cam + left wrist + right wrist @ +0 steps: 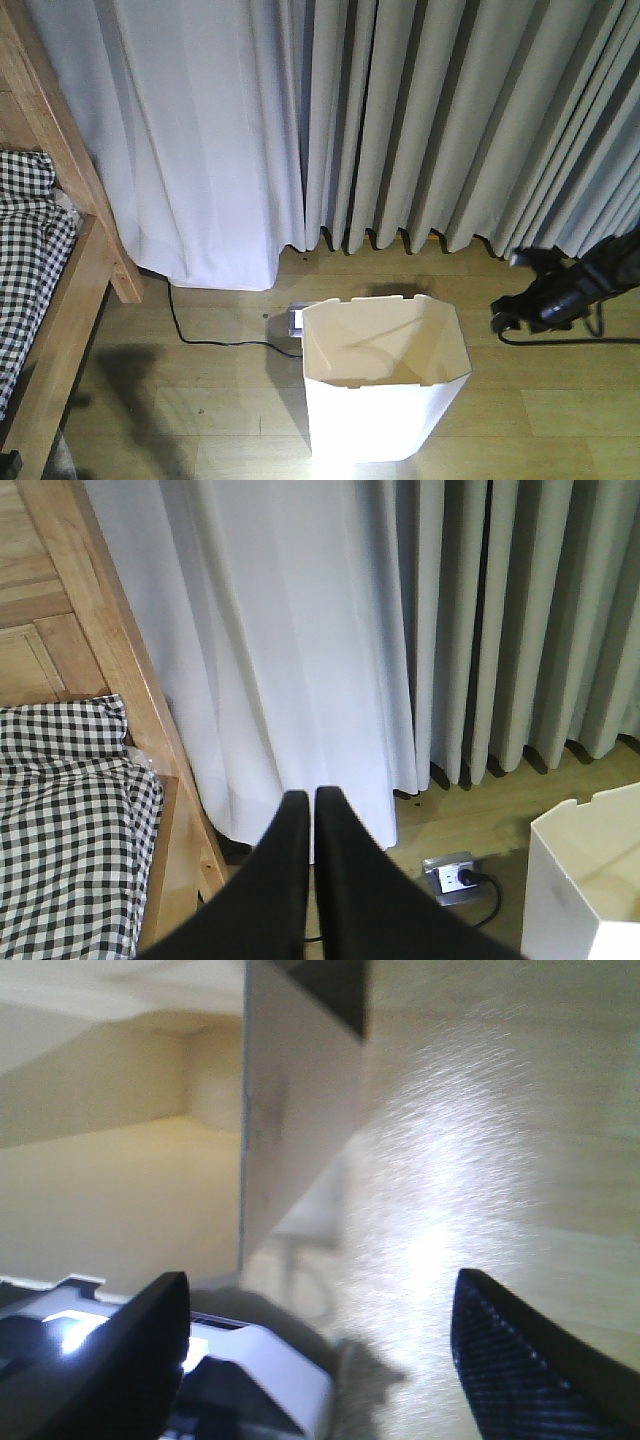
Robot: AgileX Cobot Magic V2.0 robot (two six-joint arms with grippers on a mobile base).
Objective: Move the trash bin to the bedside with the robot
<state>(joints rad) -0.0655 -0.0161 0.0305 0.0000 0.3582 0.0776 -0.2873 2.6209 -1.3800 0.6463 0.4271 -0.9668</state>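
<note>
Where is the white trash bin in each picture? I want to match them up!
Front view: the trash bin stands low in the middle, on the wooden floor.
Left wrist view: only its corner shows, at the bottom right.
Right wrist view: very close and blurry; its thin wall runs up the middle, cream inside on the left.
Shared landmark: the power strip beside the bin.

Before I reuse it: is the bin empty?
Seemingly empty: the trash bin stands upright, only bare cream walls showing inside; its bottom isn't visible.
</note>
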